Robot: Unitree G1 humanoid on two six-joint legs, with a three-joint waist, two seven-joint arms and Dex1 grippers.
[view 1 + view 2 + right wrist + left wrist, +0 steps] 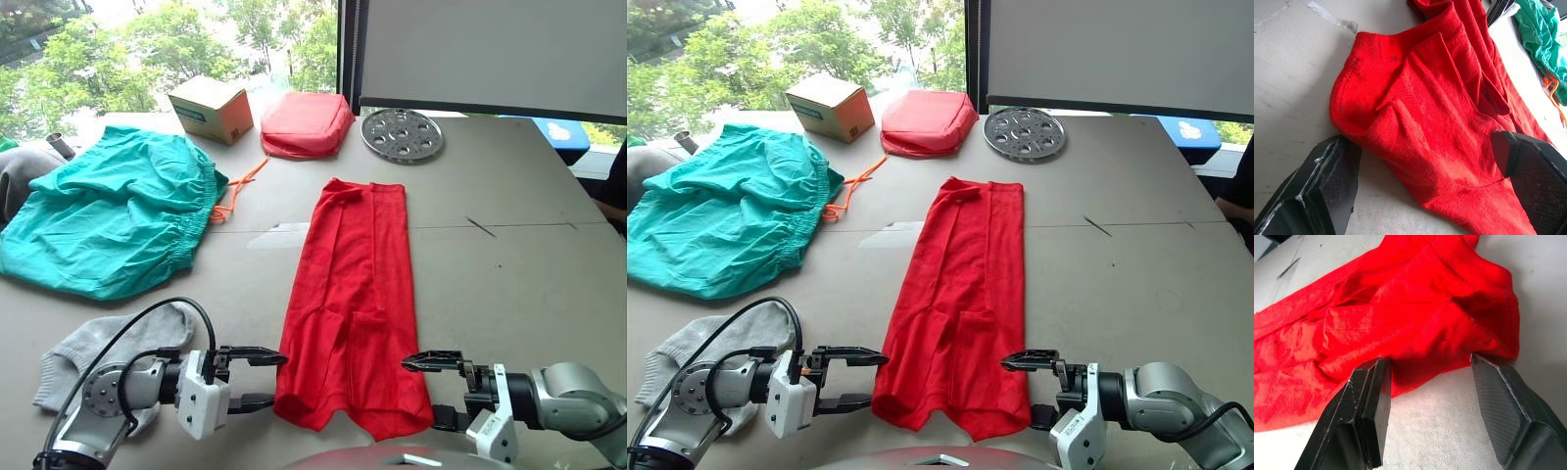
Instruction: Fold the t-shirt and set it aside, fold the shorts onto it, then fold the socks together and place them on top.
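Observation:
The red t-shirt [353, 284] lies in the middle of the table, folded lengthwise into a long narrow strip running away from me. My left gripper [277, 379] is open at the strip's near left corner, and the red hem [1425, 367] reaches between its fingertips. Over at the near right corner my right gripper [421, 392] is also open, with the fabric's corner [1415, 122] lying between its fingers. The teal shorts [108, 215] are spread at the far left, their orange drawstring [240, 191] trailing out. Grey socks lie bunched beside my left arm.
Along the far edge stand a cardboard box [211, 108], a red padded pouch [306, 124] and a round metal disc with holes [402, 134]. A blue object [563, 132] sits at the far right corner. A person's arm [615, 186] shows at the right edge.

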